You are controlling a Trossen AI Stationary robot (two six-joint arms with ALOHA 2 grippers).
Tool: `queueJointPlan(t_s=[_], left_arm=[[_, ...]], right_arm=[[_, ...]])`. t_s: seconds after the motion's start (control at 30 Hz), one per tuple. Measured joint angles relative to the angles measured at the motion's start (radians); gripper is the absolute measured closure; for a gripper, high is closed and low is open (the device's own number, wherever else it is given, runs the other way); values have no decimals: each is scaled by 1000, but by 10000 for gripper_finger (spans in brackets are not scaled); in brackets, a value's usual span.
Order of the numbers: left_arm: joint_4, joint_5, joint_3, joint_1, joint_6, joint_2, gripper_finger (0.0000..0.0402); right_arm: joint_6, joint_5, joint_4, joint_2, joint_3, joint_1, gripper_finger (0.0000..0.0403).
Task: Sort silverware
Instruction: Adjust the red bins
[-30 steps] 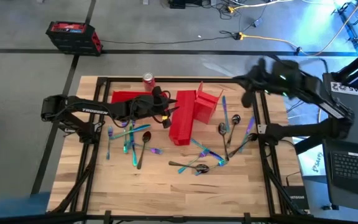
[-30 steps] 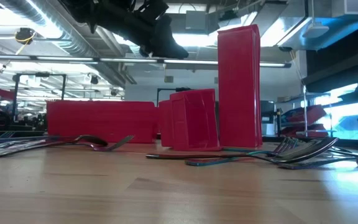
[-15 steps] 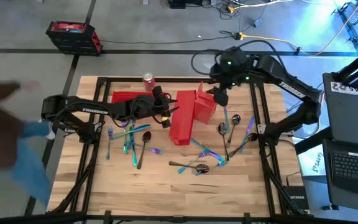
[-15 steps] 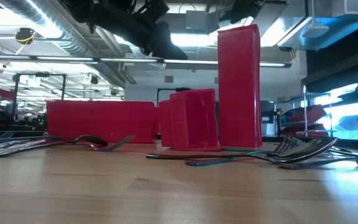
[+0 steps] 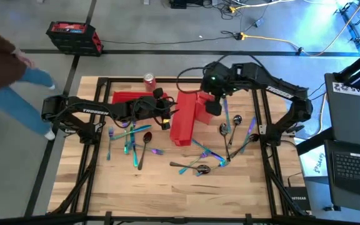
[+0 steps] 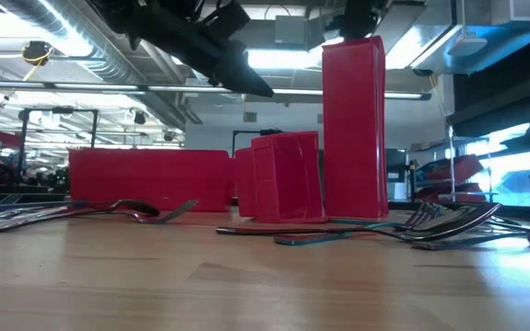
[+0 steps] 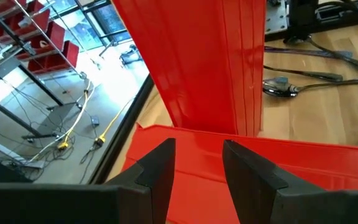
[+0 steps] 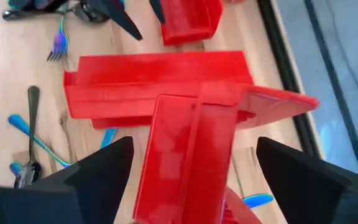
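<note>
You have long red bins [image 5: 183, 117] clustered at the middle of the wooden table [image 5: 161, 187], one lying flat [image 5: 130, 98] toward the far edge. A red soda can [image 5: 149, 81] stands upright near that edge. A red-and-black case [image 5: 74, 36] sits on the floor, and a person [image 5: 8, 75] walks past the table's left side.

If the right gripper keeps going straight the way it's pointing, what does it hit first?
Probably the upright red bin: the open right gripper hangs just above it, fingers either side of its top end. How much gap remains is unclear.
</note>
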Motion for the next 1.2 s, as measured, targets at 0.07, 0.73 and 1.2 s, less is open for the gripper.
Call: queueJointPlan(t_s=[0.07, 0.73, 1.2], left_arm=[[0, 0, 0, 0, -6, 0, 279], [0, 0, 0, 0, 1, 0, 279], [-1, 0, 0, 0, 15, 0, 279]], right_arm=[[-2, 1, -5, 15, 0, 0, 75], [-23, 21, 10, 24, -124, 1, 80], [-8, 18, 6, 24, -124, 2, 175]])
